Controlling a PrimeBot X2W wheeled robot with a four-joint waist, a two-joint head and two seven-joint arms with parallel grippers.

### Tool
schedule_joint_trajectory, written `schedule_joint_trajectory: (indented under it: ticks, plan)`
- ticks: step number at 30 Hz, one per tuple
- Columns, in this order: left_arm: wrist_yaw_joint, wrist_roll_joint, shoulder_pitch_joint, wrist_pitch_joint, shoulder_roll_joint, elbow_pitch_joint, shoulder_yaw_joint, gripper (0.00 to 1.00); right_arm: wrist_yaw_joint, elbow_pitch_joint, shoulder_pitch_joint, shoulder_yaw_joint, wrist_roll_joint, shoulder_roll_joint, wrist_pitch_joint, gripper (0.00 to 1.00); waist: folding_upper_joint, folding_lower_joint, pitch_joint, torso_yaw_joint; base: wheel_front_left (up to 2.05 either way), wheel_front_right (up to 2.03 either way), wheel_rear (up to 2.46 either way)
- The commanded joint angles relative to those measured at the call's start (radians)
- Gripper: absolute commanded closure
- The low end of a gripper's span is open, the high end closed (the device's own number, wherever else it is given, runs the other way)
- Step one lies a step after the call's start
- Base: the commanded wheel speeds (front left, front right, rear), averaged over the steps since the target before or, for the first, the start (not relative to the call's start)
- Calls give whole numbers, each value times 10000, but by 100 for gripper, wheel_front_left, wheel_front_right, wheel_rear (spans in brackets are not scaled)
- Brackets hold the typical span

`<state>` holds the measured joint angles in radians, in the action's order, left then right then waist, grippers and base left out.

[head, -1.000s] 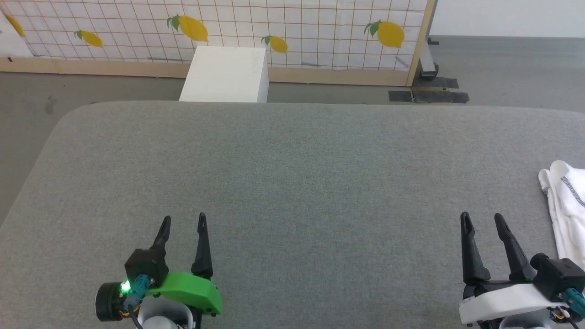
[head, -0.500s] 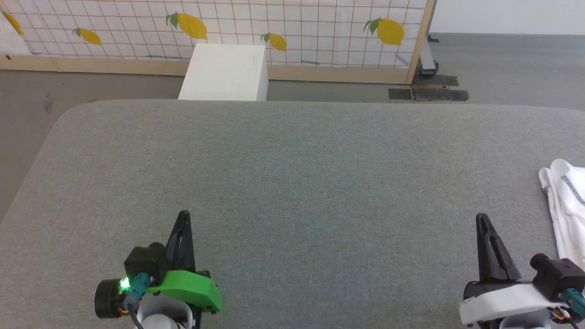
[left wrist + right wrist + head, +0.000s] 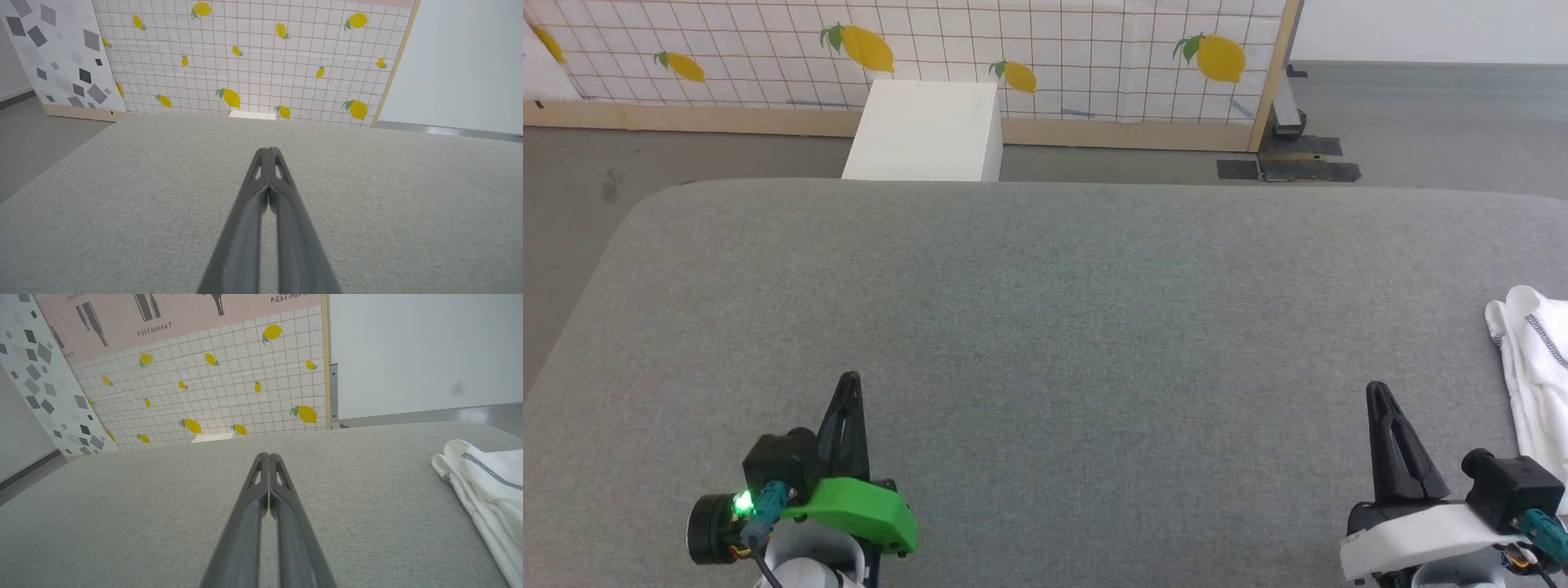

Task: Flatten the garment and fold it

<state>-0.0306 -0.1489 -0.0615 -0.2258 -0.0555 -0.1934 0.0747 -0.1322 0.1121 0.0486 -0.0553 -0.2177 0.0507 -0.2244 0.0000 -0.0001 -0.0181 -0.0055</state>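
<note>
The white garment [image 3: 1539, 367] lies bunched at the right edge of the grey padded table [image 3: 1045, 310], a dark zigzag seam showing on it; it runs out of the head view. It also appears at the right of the right wrist view as the garment [image 3: 486, 486]. My right gripper [image 3: 1377, 392] is shut on nothing, hovering near the table's front, a little left of the cloth and not touching it; its tip [image 3: 268, 457] points across bare table. My left gripper [image 3: 850, 382] is shut and empty at the lower left, far from the garment, tips together [image 3: 267, 152].
A rigid white box [image 3: 925, 131] stands on the floor behind the table's far edge. A lemon-patterned partition [image 3: 931, 49] with a wooden frame runs along the back. Grey floor lies to the left and far right of the table.
Both grippers went from open a second ago to shut, with nothing between the fingers. The head view shifted slightly; the garment stayed put.
</note>
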Motion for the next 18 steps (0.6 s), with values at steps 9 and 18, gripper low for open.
schedule_joint_trajectory:
  ticks: [9, 18]
  plan:
    - [56, 216, 124, 227, 11, 208, -103, 100, 3, -153, -99, 73, 280, -1, 223, 100, 0, 1, 16, 5, 0, 0, 0]
    - [79, 332, 169, 411, 15, 364, -162, 100, 4, -240, -134, 117, 452, -1, 406, 100, 0, 1, 31, 9, 0, 0, 0]
